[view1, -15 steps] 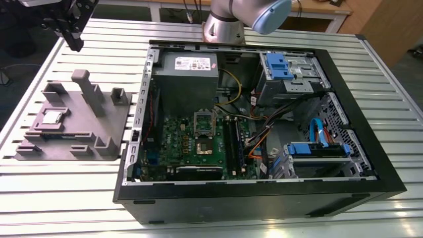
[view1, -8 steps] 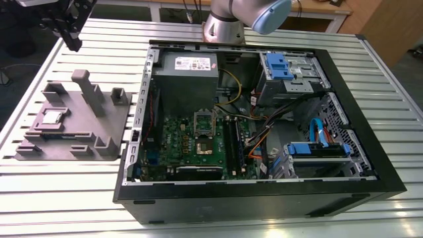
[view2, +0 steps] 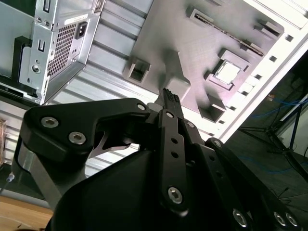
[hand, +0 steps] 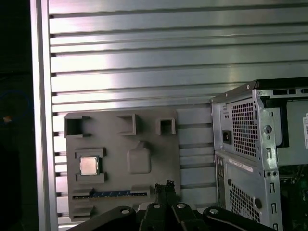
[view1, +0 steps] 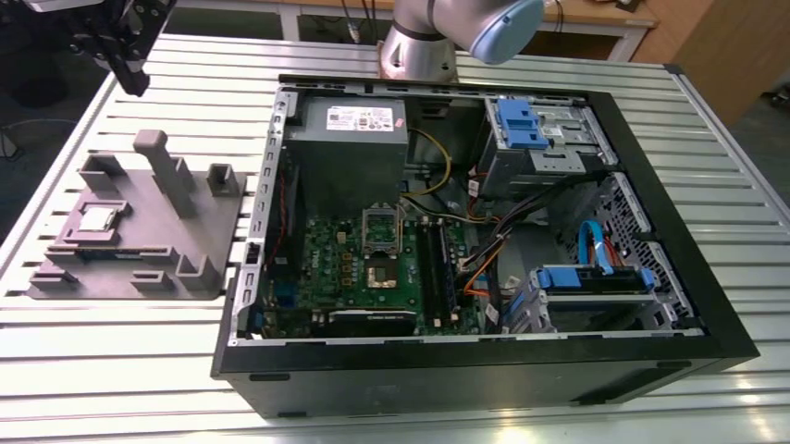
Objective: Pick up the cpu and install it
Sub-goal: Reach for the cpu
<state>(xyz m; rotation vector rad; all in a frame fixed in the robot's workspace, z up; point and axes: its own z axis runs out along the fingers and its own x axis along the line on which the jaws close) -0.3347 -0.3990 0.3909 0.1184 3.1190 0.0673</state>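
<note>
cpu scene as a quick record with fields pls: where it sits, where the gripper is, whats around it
cpu: small flat square silver-grey cpu, lying in a recess of the grey plastic fixture block
gripper: black gripper raised over the fixture block, apart from the cpu
case: open black computer case, to the exterior view's right of the fixture block, green motherboard inside
surface: slatted metal table
task state: cpu not yet picked up

Gripper [view1: 129, 76]: eleven o'clock in the exterior view, upper body cut by the frame edge.
Arm [view1: 450, 42]: twelve o'clock, cropped above its joint.
Computer case [hand: 260, 159]: cropped by the frame edge in the first wrist view.
Fixture block [hand: 120, 159]: one edge hidden behind the Gripper linkage there.
Motherboard socket [view1: 384, 270]: contents too small to tell.
</note>
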